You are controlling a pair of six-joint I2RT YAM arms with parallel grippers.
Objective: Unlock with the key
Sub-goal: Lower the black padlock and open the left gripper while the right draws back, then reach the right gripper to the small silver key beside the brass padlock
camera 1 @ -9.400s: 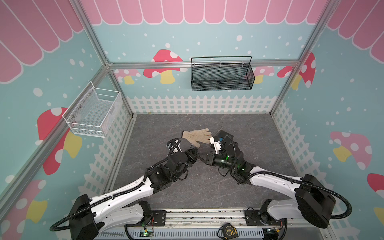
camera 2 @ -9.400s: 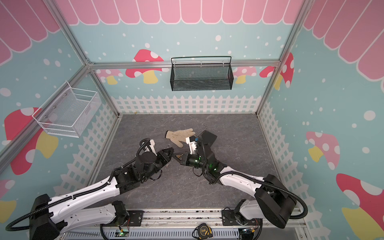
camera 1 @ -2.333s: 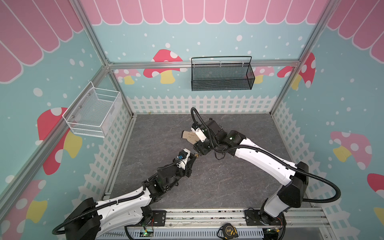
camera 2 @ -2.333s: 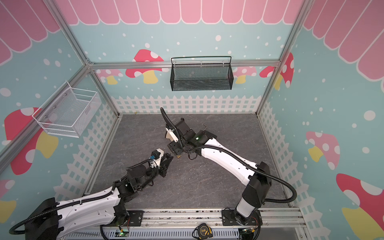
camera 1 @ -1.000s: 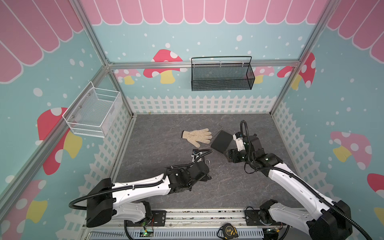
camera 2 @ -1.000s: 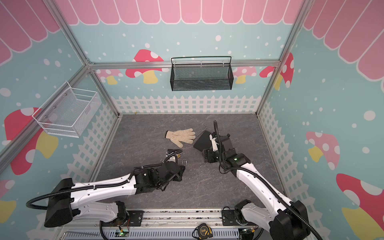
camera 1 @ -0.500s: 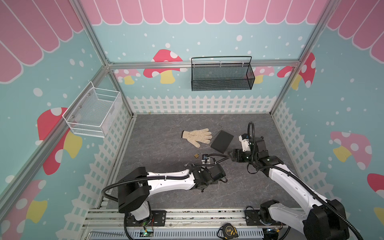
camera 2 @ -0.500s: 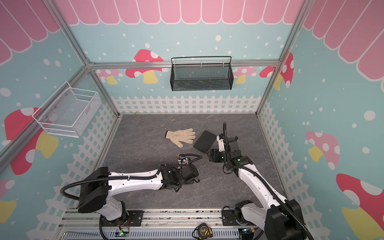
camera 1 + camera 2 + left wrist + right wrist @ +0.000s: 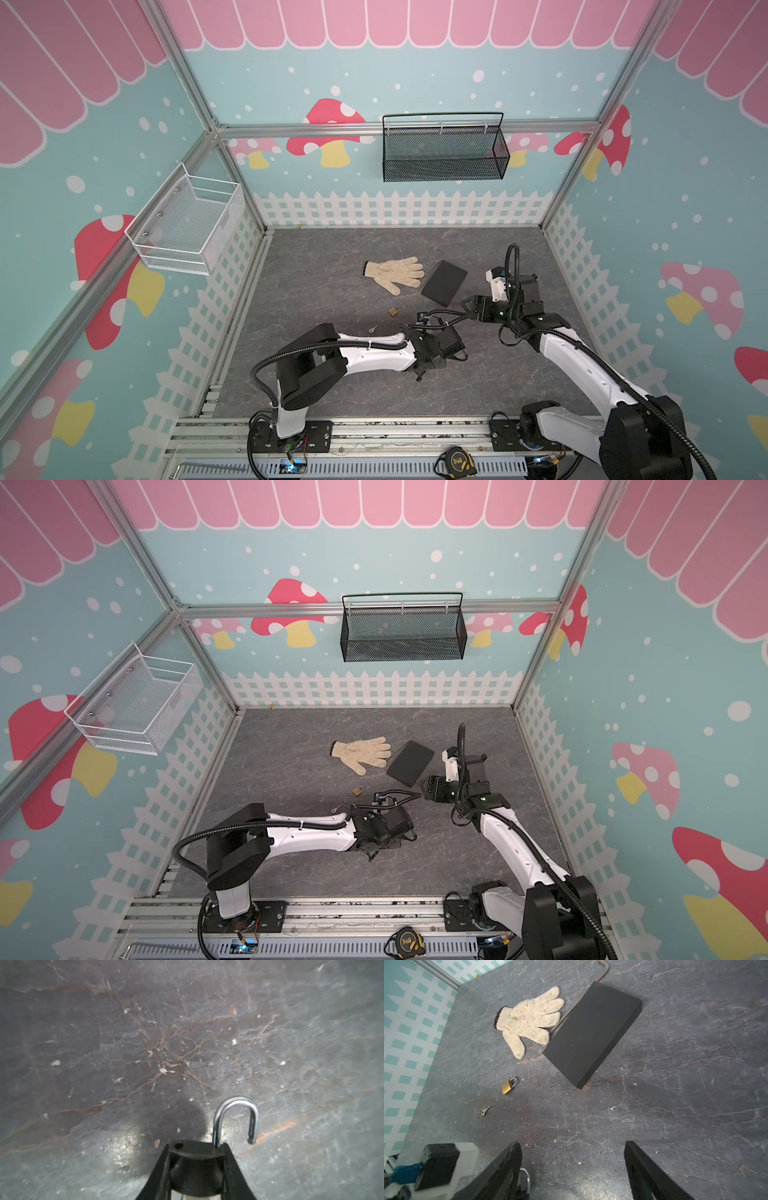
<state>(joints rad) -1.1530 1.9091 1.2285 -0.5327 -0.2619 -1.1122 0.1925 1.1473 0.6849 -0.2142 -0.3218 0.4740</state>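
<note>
My left gripper (image 9: 196, 1147) is shut on a dark padlock body (image 9: 195, 1150). Its steel shackle (image 9: 236, 1118) stands sprung open, one end free, just above the grey floor. In both top views this gripper (image 9: 420, 376) (image 9: 371, 856) points down at the front middle. My right gripper (image 9: 572, 1167) is open and empty, off to the right (image 9: 467, 306) (image 9: 424, 791). The held shackle (image 9: 526, 1178) shows beside its finger. A small key (image 9: 483, 1111) (image 9: 372, 329) on a ring lies loose on the floor. A second, brass padlock (image 9: 508, 1087) (image 9: 394, 310) lies near it, shackle closed.
A cream knit glove (image 9: 395, 272) and a flat black block (image 9: 444, 283) lie behind the grippers, a metal hex key (image 9: 604, 968) partly under the block. A black mesh basket (image 9: 442, 151) and a white wire basket (image 9: 187, 226) hang on the walls.
Over the last second my left arm has swung the gripper and padlock to the right and low over the floor. The right gripper has drawn back right from the middle and opened.
</note>
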